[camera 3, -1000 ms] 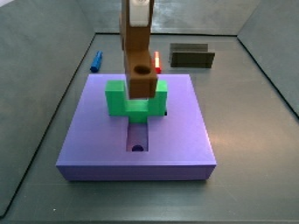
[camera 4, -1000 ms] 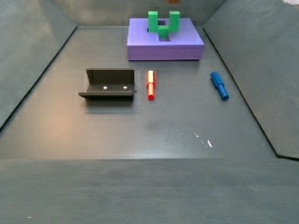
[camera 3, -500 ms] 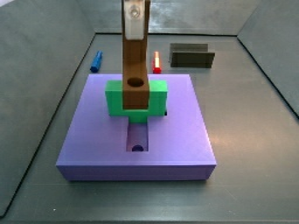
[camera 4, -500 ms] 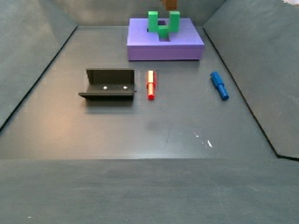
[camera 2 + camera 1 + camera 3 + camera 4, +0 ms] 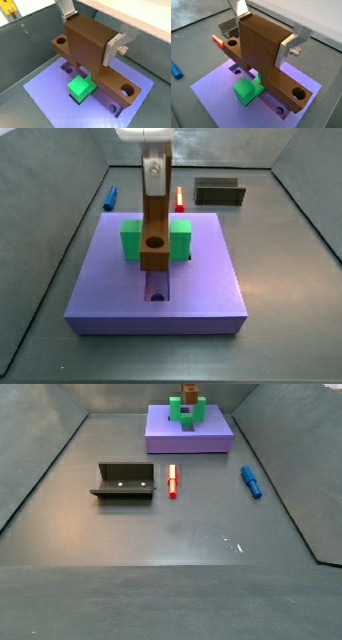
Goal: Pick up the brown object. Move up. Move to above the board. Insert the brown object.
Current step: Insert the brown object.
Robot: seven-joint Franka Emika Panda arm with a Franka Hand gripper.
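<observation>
My gripper [image 5: 156,176] is shut on the brown object [image 5: 156,233] and holds it upright by its upper part. The flat silver fingers [image 5: 298,37] clamp its sides in both wrist views, as does the finger [image 5: 119,44]. The brown object [image 5: 261,47] is a T-shaped wooden piece with round holes. Its lower end hangs above the green U-shaped block [image 5: 134,240], over the groove of the purple board [image 5: 201,293]. The green block [image 5: 82,87] and the board [image 5: 50,92] lie right below the gripper. In a side view only the piece's lower part shows.
The dark fixture [image 5: 123,481] stands on the grey floor away from the board, also in a side view [image 5: 219,193]. A red marker [image 5: 173,480] and a blue marker [image 5: 250,481] lie next to it. Grey walls ring the floor.
My gripper has come straight down with the brown object. Its lower end has sunk closer to the green block's top.
</observation>
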